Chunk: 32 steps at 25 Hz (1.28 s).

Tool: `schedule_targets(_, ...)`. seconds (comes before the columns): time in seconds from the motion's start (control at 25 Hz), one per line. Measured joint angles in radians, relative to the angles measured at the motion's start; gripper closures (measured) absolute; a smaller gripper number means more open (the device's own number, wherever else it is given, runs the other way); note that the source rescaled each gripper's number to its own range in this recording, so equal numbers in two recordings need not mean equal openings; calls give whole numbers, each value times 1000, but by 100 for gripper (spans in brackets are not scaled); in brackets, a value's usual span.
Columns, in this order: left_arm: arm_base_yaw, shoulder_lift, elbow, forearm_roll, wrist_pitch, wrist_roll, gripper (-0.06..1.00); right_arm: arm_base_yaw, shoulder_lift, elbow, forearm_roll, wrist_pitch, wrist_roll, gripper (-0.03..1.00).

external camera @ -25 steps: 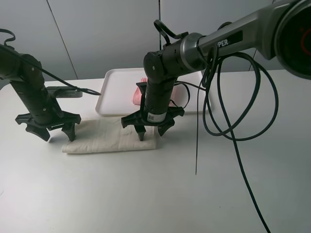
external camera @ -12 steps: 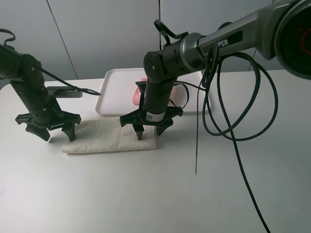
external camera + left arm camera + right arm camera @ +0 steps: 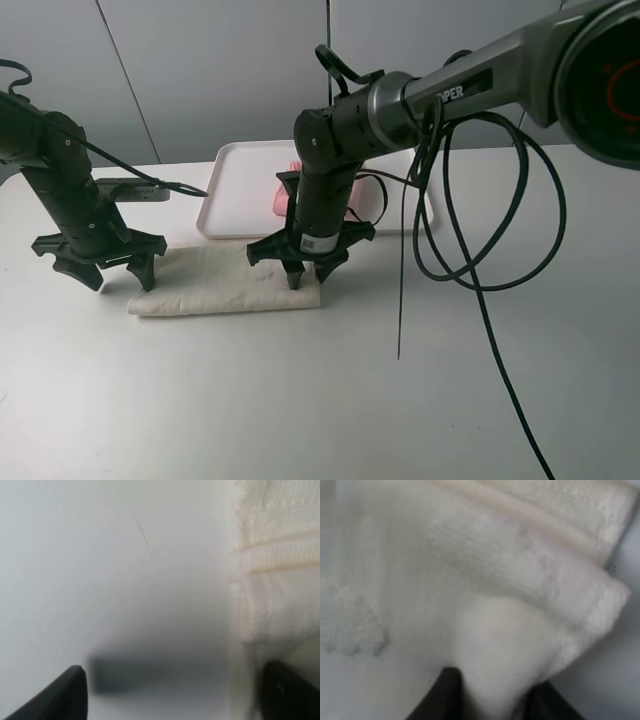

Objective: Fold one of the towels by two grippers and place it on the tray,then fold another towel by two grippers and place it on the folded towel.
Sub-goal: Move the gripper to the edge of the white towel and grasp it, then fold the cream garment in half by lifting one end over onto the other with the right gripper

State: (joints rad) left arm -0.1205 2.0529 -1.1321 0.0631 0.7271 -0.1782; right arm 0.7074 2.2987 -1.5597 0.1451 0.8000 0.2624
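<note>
The cream-white towel (image 3: 220,285) lies as a long folded strip on the table in front of the tray (image 3: 228,195). The pale pink towel (image 3: 283,196) sits bundled on the tray, half hidden behind the right arm. My right gripper (image 3: 308,280) stands on the strip's right end. In the right wrist view its jaws (image 3: 492,700) pinch a raised fold of the cream-white towel (image 3: 510,630). My left gripper (image 3: 120,283) is open at the strip's left end. One of its fingers (image 3: 290,692) rests at the towel's edge (image 3: 270,580), the other over bare table.
A small grey camera is mounted on the left arm. Black cables (image 3: 480,280) loop from the right arm over the table's right half, and one thin strand (image 3: 401,300) hangs straight down.
The right gripper's jaws have drawn together on the towel's right end, bunching the cloth. The left gripper has stayed open in the same place.
</note>
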Motion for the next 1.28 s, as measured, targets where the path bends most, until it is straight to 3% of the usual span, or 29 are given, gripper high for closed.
schedule_targets(0.08, 0, 0, 0, 0, 0, 0, -1, 2, 1, 0, 7, -10, -2, 89)
schedule_targets(0.12, 0, 0, 0, 0, 0, 0, -1, 2, 1, 0, 12, -12, -2, 94)
schedule_targets(0.52, 0, 0, 0, 0, 0, 0, -1, 0, 1, 0, 66, -14, -39, 95)
schedule_targets(0.96, 0, 0, 0, 0, 0, 0, -1, 0, -120, 0, 251, -14, -169, 95)
schedule_targets(1.28, 0, 0, 0, 0, 0, 0, -1, 0, -136, 0, 530, -11, -326, 95)
